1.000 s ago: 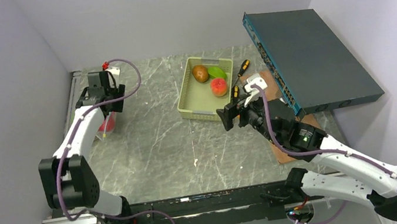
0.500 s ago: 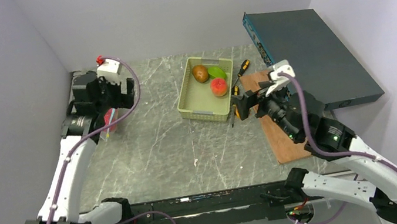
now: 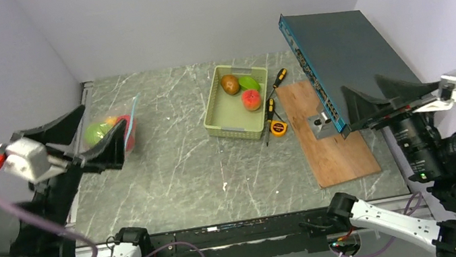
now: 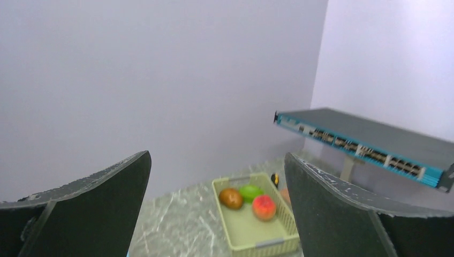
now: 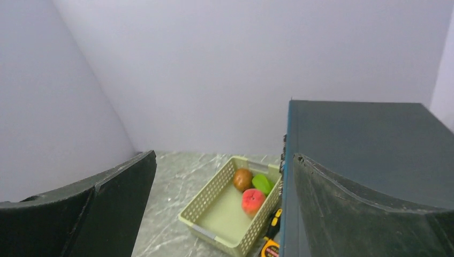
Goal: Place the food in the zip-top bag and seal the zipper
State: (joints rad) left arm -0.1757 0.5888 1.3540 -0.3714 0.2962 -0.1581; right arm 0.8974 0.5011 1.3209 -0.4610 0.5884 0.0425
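Near the counter's far-left corner: limp, slippery zip-top bag (image 3: 118, 130), food (image 3: 97, 131) inside; likely best pinched at the stiffer zipper (image 3: 134, 106). More light, glossy food in basket (image 3: 234, 131) by far edge. Left gripper (image 4: 217, 155), right gripper (image 5: 225, 155) gaping, empty.

Robotics laboratory test cell. Plain pale grey wall panels (image 3: 194, 11) are enclosing a grey marble-patterned tabletop (image 3: 177, 170) on three sides; a black arm-mounting rail (image 3: 253, 223) is running along the lower edge; a dark teal rack-mount network switch (image 3: 358, 61) is sitting at upper right.

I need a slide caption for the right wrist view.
Open right fingers frame a green basket holding three toy foods.
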